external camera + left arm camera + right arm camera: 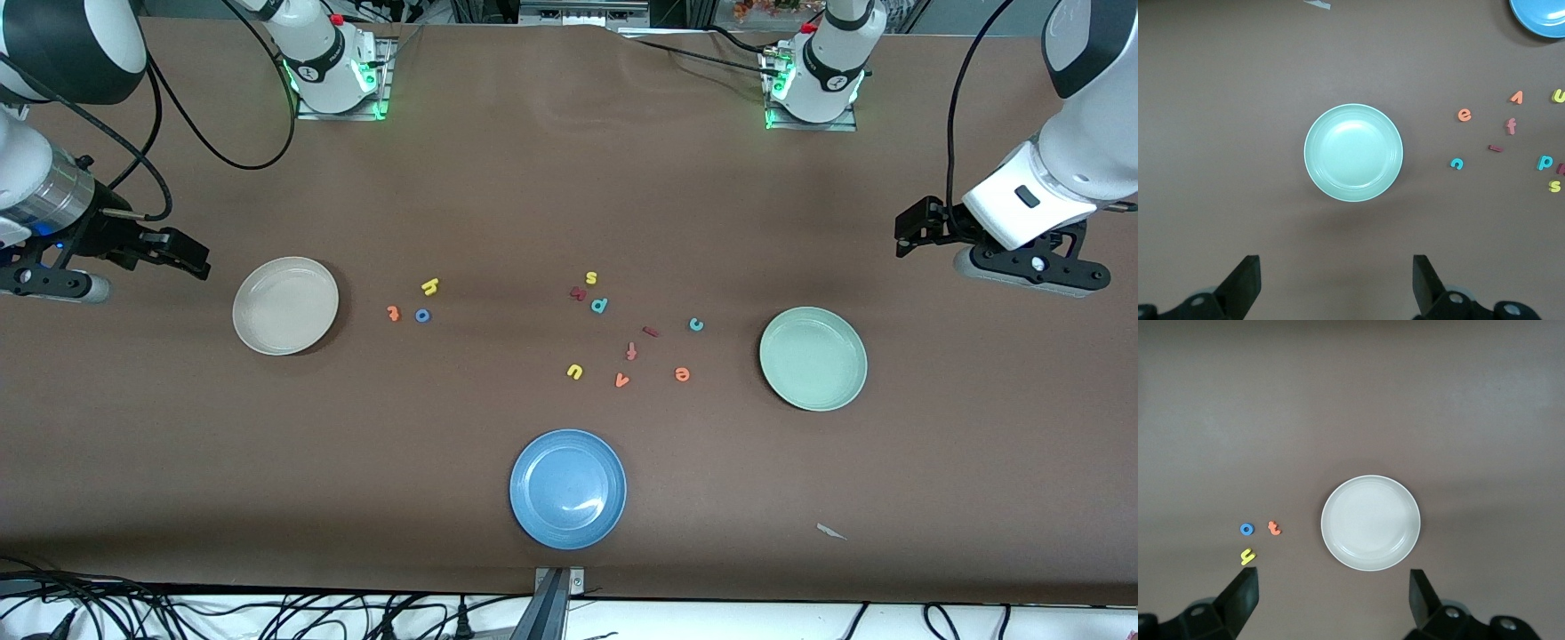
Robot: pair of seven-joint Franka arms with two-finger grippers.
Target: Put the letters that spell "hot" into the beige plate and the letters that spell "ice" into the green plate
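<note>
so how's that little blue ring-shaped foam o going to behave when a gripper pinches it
The blue ring-shaped foam "o" looks tiny and thin, so it is probably very light and may squash between fingers. It lies flat on the brown table, so it seems unlikely to roll, though a nudge could slide it toward the orange "t" beside it.

Both plates point(285, 267) point(813, 318) empty, letters point(422, 315) point(682, 374) outside.

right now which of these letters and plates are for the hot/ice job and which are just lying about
For the job:
yellow h, blue o, orange t
beige plate
dark red i, teal c, orange e
green plate

Lying about:
blue plate
yellow s, yellow u, teal p, orange v, orange-red f
</note>
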